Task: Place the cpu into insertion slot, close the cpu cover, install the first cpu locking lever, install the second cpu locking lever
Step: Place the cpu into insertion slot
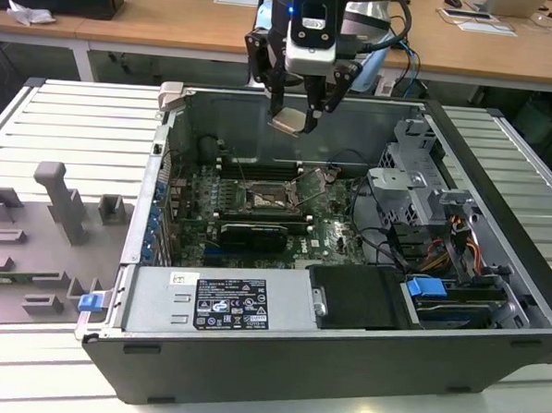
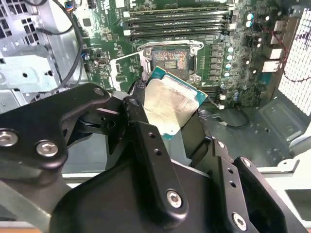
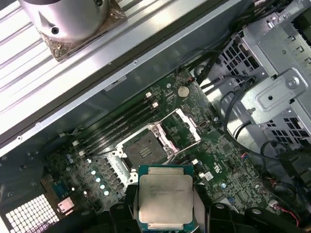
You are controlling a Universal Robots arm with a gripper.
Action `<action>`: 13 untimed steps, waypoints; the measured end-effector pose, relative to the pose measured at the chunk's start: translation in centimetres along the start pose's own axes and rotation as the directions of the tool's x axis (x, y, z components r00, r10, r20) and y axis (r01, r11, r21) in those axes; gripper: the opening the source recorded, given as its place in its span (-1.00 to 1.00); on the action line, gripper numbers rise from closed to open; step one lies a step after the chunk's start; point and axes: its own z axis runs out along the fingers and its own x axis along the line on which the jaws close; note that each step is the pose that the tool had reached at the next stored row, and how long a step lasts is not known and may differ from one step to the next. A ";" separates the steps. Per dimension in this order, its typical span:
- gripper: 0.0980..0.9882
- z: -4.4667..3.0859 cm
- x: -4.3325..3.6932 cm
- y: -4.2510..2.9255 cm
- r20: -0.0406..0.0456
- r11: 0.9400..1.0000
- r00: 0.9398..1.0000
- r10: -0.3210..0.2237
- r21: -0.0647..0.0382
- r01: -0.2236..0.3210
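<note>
hand (image 1: 296, 115) clamped on the cpu (image 3: 165, 198); held above the insertion slot (image 3: 145, 151); cpu cover (image 3: 181, 127) raised

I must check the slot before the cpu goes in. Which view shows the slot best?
The first wrist view: the slot lies whole, seen from above, nothing over it. In the second wrist view the cpu hides one edge of it. The exterior view shows it far off, at a slant.

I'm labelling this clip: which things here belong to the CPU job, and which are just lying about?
Job: black gripper holding the pale silver square cpu; dark-centred square insertion slot; silvery hinged cpu cover, open.
Lying about: long black memory slots; grey moulded fixture.
</note>
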 end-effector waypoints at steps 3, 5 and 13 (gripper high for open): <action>0.00 0.02 0.00 0.00 0.004 0.999 0.999 0.046 -0.001 -0.046; 0.00 0.04 0.00 0.00 0.005 0.998 0.998 0.068 -0.001 -0.068; 0.00 0.12 0.00 -0.01 0.017 0.976 0.976 0.216 -0.005 -0.216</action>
